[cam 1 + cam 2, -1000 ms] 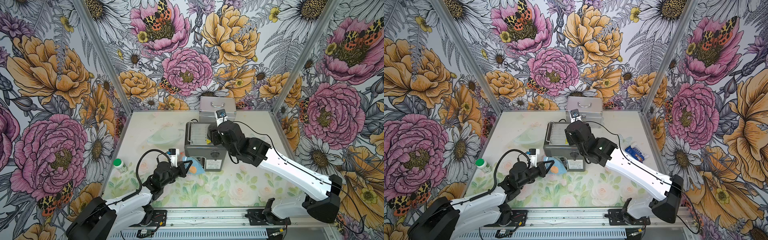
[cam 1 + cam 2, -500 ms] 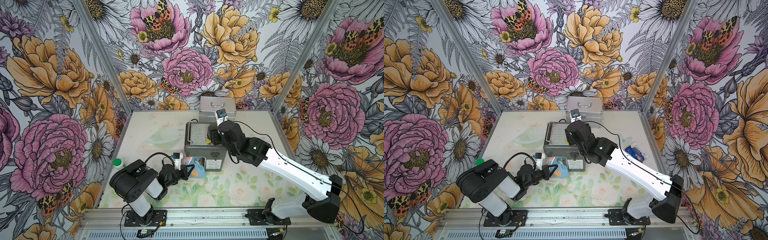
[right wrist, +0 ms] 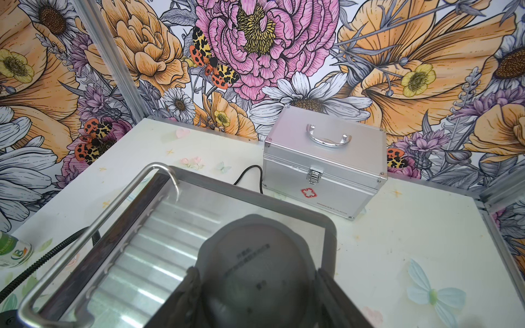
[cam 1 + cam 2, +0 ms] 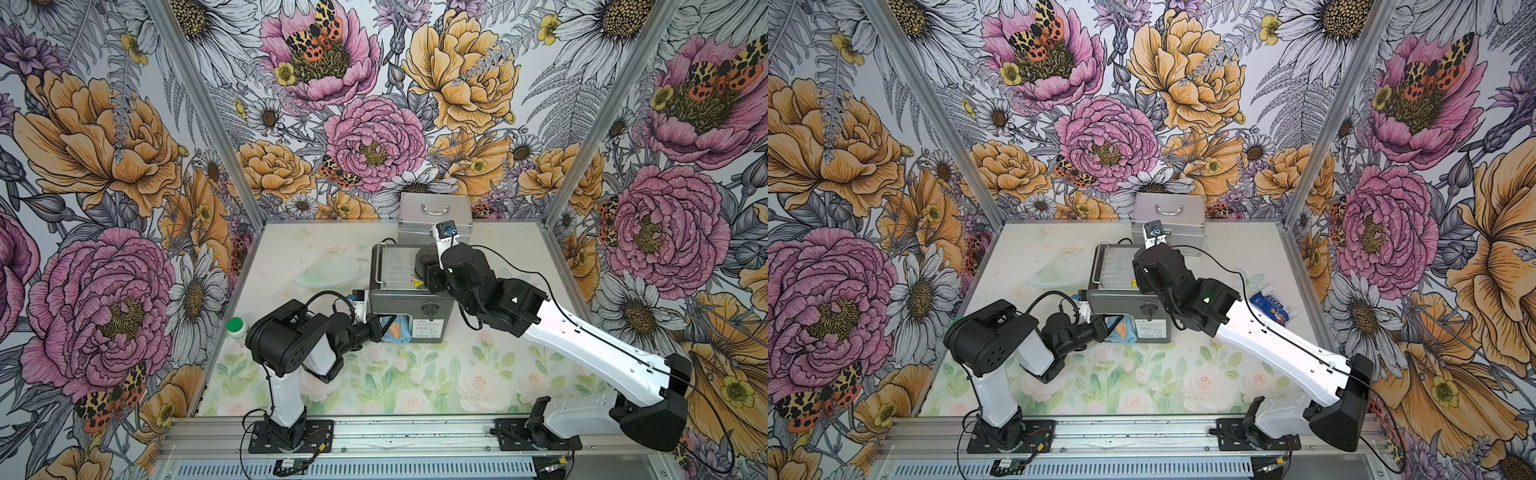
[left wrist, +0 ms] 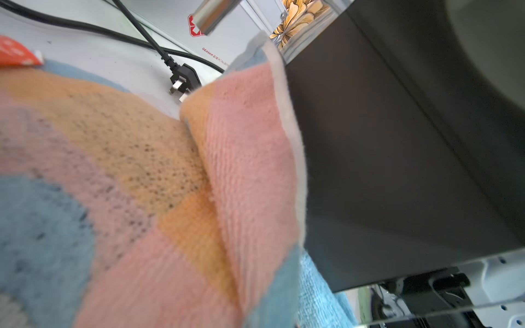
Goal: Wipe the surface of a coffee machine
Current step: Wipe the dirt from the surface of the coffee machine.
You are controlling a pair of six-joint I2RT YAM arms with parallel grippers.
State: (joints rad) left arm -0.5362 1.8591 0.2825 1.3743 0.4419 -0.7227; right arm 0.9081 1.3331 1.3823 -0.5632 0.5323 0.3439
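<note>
- Boxy dark-grey metal coffee machine (image 4: 409, 305): mid-bench (image 4: 291, 249), just before a silver aluminium case (image 4: 434, 208);
- left fingers (image 4: 374, 326): clenched on a pink-orange-blue terry cloth (image 4: 397, 332), held against its front;
- right fingers (image 3: 190, 295): part open around its grey dome cap (image 3: 255, 255).

1. The coffee machine (image 4: 395, 299) stands mid-worktop (image 4: 478, 374).
2. The case (image 4: 434, 214) sits just behind it.
3. The cloth (image 4: 397, 330) rests against its front.
4. The bottle (image 4: 237, 328) stands well left, by the worktop's edge.
</note>
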